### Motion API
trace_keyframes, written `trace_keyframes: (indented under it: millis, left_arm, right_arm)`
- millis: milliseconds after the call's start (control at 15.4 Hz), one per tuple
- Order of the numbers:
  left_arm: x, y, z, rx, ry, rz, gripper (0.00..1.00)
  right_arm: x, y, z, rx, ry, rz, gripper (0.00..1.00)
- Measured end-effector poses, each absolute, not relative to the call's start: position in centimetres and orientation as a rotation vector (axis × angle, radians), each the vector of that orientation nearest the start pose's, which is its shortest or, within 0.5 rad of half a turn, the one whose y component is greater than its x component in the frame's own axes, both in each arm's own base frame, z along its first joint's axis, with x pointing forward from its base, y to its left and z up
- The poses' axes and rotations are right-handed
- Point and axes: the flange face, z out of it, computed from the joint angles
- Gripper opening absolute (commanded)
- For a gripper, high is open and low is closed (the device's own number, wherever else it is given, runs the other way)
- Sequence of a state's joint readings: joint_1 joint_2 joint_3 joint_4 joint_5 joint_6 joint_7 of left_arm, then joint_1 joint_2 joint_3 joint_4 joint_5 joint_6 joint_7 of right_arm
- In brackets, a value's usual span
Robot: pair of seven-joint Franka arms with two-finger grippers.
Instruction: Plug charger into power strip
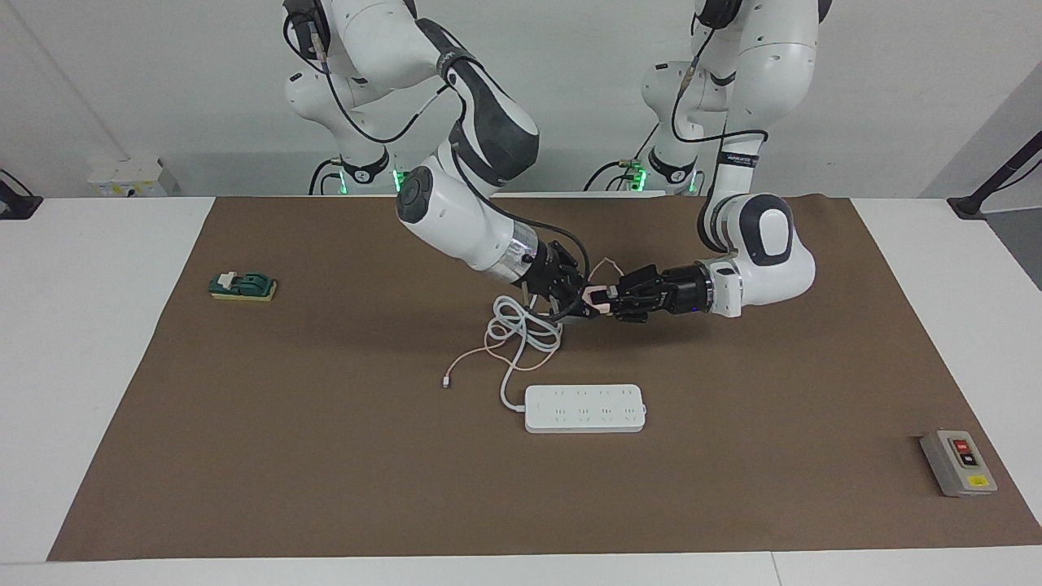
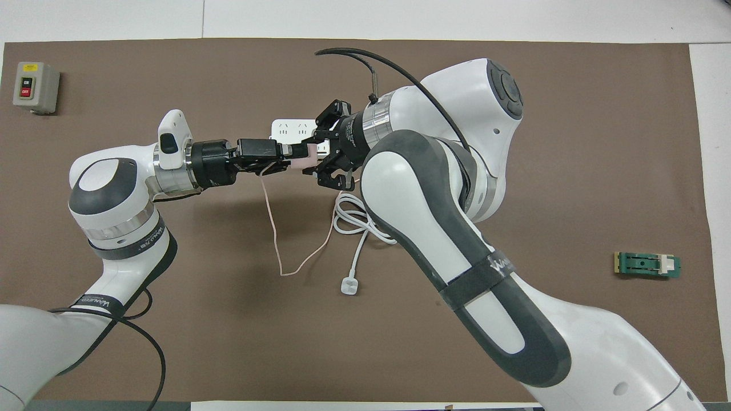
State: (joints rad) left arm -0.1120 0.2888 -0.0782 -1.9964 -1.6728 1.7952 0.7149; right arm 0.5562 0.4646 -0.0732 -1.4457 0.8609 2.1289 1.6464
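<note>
The pale-pink charger [image 1: 597, 296] is up in the air between my two grippers, over the mat nearer to the robots than the power strip [image 1: 584, 408]. In the overhead view the charger [image 2: 301, 159] and the arms hide most of the strip [image 2: 285, 126]. My left gripper [image 1: 610, 300] [image 2: 288, 155] is shut on the charger. My right gripper [image 1: 581, 299] [image 2: 316, 155] meets it head-on, its fingers spread on either side of the charger. The thin pink cable [image 1: 472, 360] [image 2: 273, 228] hangs down onto the mat.
The strip's thick white cord [image 1: 521, 327] [image 2: 355, 220] lies coiled under the grippers, its white plug [image 2: 349, 285] nearer the robots. A grey button box [image 1: 958, 462] [image 2: 35, 87] sits at the left arm's end. A green block [image 1: 242, 286] [image 2: 647, 265] lies at the right arm's end.
</note>
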Motion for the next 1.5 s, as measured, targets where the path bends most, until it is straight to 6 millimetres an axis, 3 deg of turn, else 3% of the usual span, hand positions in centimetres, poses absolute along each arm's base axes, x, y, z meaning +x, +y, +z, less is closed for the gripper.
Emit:
trace_keyframes:
  millis: [260,455,781,1041,1236,1496]
  left_arm:
    - [57.9,-19.4,36.5,1.619,0.039,0.043,0.0]
    - [59.2,-18.8,38.1,1.701,-0.029,0.088,0.0]
    - [62.8,-14.0,43.6,1.962,-0.154,0.141,0.0]
    - [64.6,-9.6,49.1,2.236,-0.198,0.134,0.0]
    - [64.4,-8.4,52.5,2.429,-0.189,0.038,0.0]
    - [63.1,-7.8,57.4,2.6,0.01,-0.145,0.0]
  right_arm:
    - [61.6,37.2,45.7,-1.795,1.748,0.722,1.0]
    - [61.7,37.2,45.8,-1.794,1.747,0.722,1.0]
    - [62.8,35.7,47.0,-1.759,1.757,0.699,1.0]
    - [65.4,30.7,49.3,-1.71,1.78,0.684,1.0]
    - [66.7,25.7,51.9,-1.731,1.802,0.631,1.0]
    - [67.6,21.0,54.1,-1.782,1.82,0.54,1.0]
